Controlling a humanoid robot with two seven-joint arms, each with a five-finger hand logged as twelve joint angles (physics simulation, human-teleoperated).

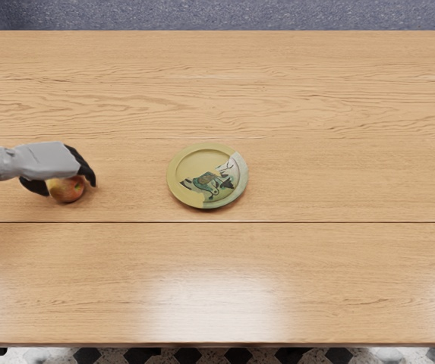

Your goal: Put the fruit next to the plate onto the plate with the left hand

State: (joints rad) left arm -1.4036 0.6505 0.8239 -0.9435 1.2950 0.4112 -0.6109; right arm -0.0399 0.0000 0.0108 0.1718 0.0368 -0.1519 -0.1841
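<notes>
A small red-yellow apple [68, 190] lies on the wooden table [278, 265] at the left, well left of the plate. My left hand [56, 171] comes in from the left edge and sits over the apple, its dark fingers curled down around it, covering the fruit's top. The yellow-green plate [207, 175] with a painted pattern sits near the table's middle and holds nothing. The right arm does not show.
A seam runs across the table just below the plate and the apple. The table's far edge meets a grey floor at the top of the head view.
</notes>
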